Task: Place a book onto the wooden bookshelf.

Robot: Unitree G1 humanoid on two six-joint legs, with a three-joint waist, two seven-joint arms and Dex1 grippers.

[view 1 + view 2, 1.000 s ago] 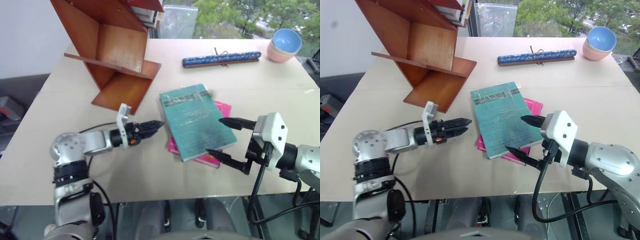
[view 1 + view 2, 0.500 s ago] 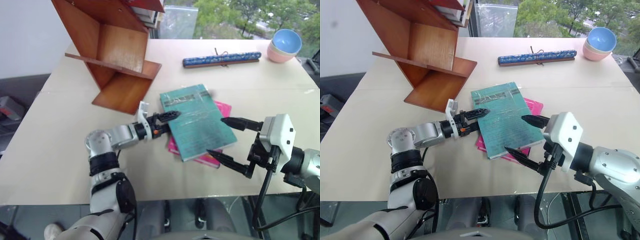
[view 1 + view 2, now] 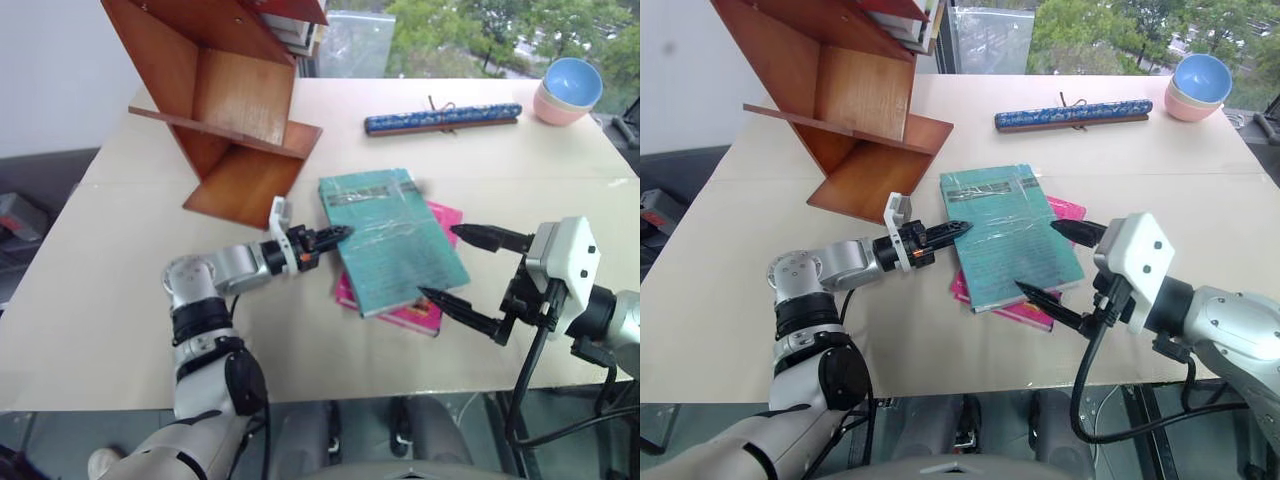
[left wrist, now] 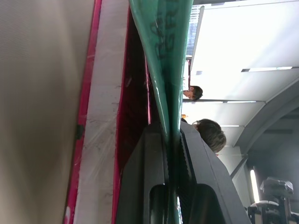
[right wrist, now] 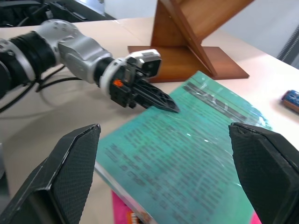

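Surface (image 3: 120, 260): pale beige top carrying all items listed.

Wooden bookshelf (image 3: 225, 110): reddish-brown unit of slanted panels, standing at the far left corner of the surface; one low panel reaches toward the middle. It is just beside the book's far corner but not touching it.

Book (image 3: 392, 238): large teal-green paperback under glossy wrap, darker title band at its far end. It lies near the middle of the surface, toward the near edge, on top of a pink book (image 3: 412, 316) whose edges show along the near and right sides. In the left wrist view the teal cover's left edge is lifted off the pink book beneath (a dark gap shows between them).

Left gripper (image 3: 332, 236): arm reaching level from the left; jaws closed tight on the book's left edge, one finger above the cover and one below, as the left wrist view shows.

Right gripper (image 3: 462, 268): at the book's right side near the near edge of the surface; jaws spread wide, holding nothing, one fingertip off the book's right edge and the other at its near right corner.

Other items: a long blue patterned roll (image 3: 443, 117) lying along the far edge; stacked bowls (image 3: 570, 88), blue upon pink, at the far right corner.
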